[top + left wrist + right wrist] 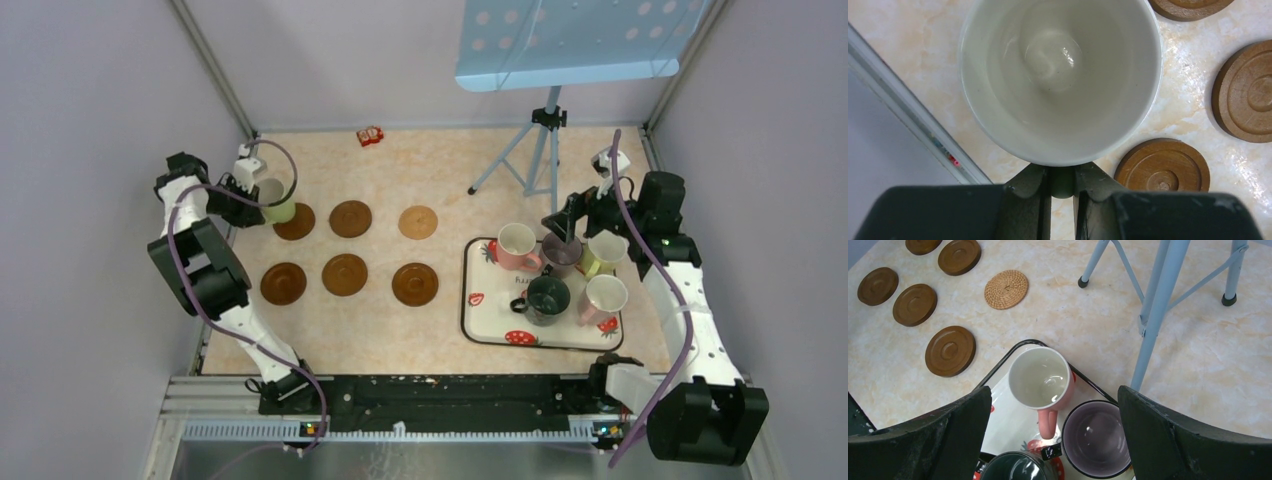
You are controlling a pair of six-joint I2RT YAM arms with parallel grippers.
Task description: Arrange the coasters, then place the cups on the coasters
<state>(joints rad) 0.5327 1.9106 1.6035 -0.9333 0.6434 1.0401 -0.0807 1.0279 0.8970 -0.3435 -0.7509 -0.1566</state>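
The marbled counter [440, 180] carries six coasters [345, 274] in two rows of three, starting just beside the left hand [262, 195]. A strawberry-print tray [480, 320] lies beneath the right hand [566, 223], with a tripod stand [533, 150] just beyond it. A small red item [371, 136] lies well beyond both hands.

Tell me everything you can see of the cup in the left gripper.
The cup is yellow-green outside and glossy white inside, ceramic by its look, empty and upright. The left gripper is shut on its handle, a pale green sliver between the fingers. It is at the table's far left, beside the far-left coaster, not centred on it. Whether it touches the table cannot be told.
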